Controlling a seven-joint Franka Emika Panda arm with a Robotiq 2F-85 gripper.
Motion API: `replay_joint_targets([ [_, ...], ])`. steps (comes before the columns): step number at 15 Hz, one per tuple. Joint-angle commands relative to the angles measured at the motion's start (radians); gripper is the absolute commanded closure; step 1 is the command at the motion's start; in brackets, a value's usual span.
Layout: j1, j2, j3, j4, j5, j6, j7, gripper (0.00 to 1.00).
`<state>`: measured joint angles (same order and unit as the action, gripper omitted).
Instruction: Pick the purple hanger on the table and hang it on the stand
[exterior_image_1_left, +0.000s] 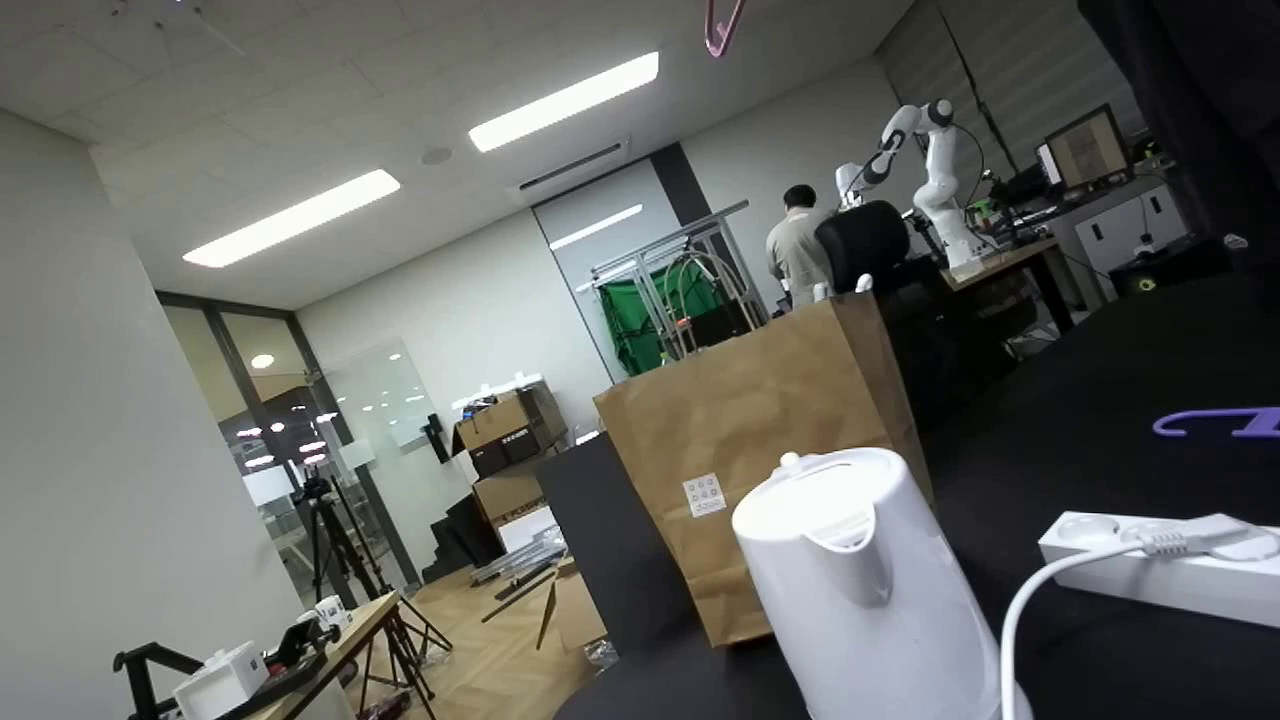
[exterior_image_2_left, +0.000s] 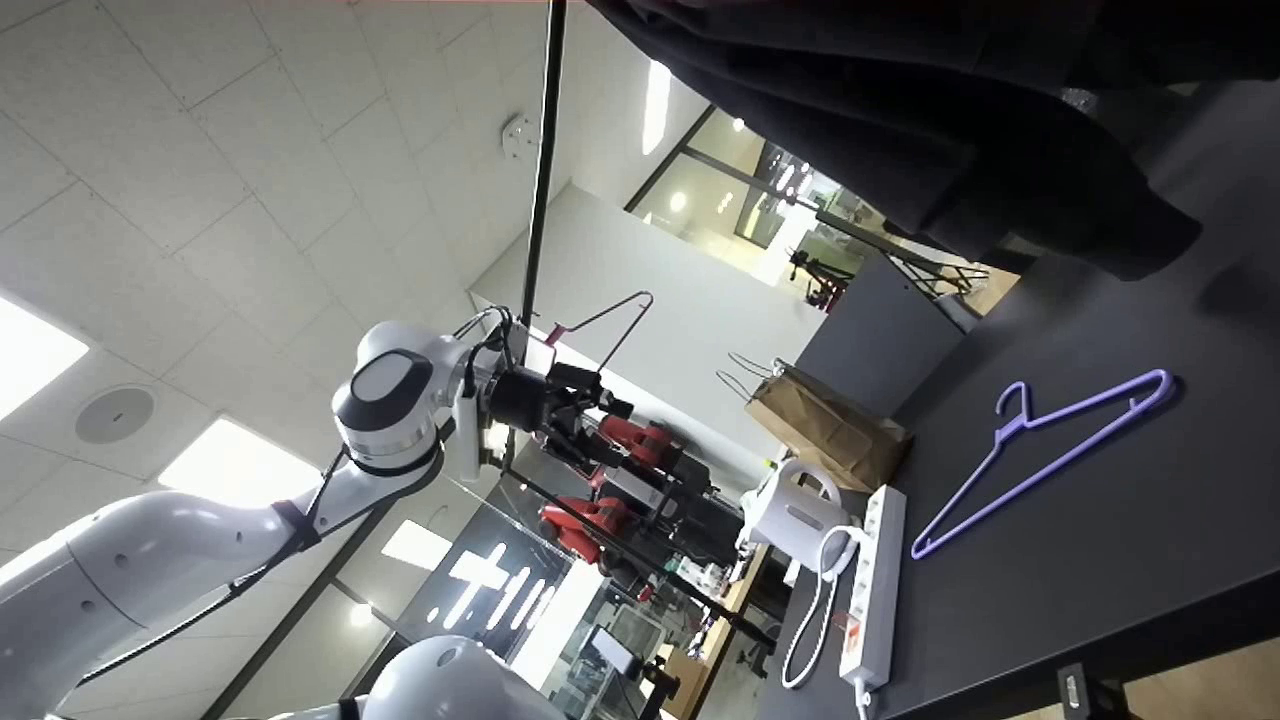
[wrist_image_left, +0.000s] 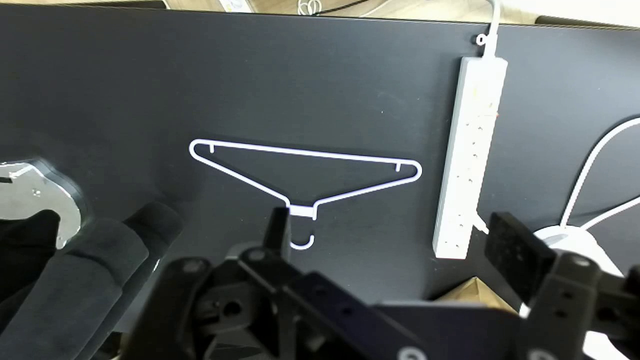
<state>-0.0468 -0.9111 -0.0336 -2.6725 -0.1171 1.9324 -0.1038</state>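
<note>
Wrist view: purple hngr (wrist_image_left: 302, 210) on tbl (wrist_image_left: 325, 90), beyond fingers (wrist_image_left: 519, 246)

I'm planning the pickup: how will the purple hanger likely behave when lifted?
The purple hanger is probably light, being just a slim open outline. Its straight sides suggest it should stay fairly stiff. Gripped at one end, it may pivot or dip, given its wide span.

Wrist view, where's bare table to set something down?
Bare table lies between its top edge and the purple hanger, bounded right by the power strip. Crowded: the strip's lower end, near white kettle and paper bag, seen in an exterior view.
</note>
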Motion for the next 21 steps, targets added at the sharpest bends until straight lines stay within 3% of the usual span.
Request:
replay_joint_targets([
  [1,0.008,0.001,-0.005,0.003,-0.005,-0.004,0.005,0.0],
  [4,0.068,0.084,-0.064,0.029,-0.027,0.052,-0.194,0.0],
  [7,0.083,0.184,-0.096,0.066,-0.06,0.113,-0.322,0.0],
  [11,0.046,0.338,-0.1,0.138,-0.069,0.167,-0.27,0.0],
  [12,0.059,0.24,-0.099,0.061,-0.061,0.171,-0.302,0.0],
  [21,0.056,0.252,-0.098,0.065,-0.06,0.174,-0.306,0.0],
])
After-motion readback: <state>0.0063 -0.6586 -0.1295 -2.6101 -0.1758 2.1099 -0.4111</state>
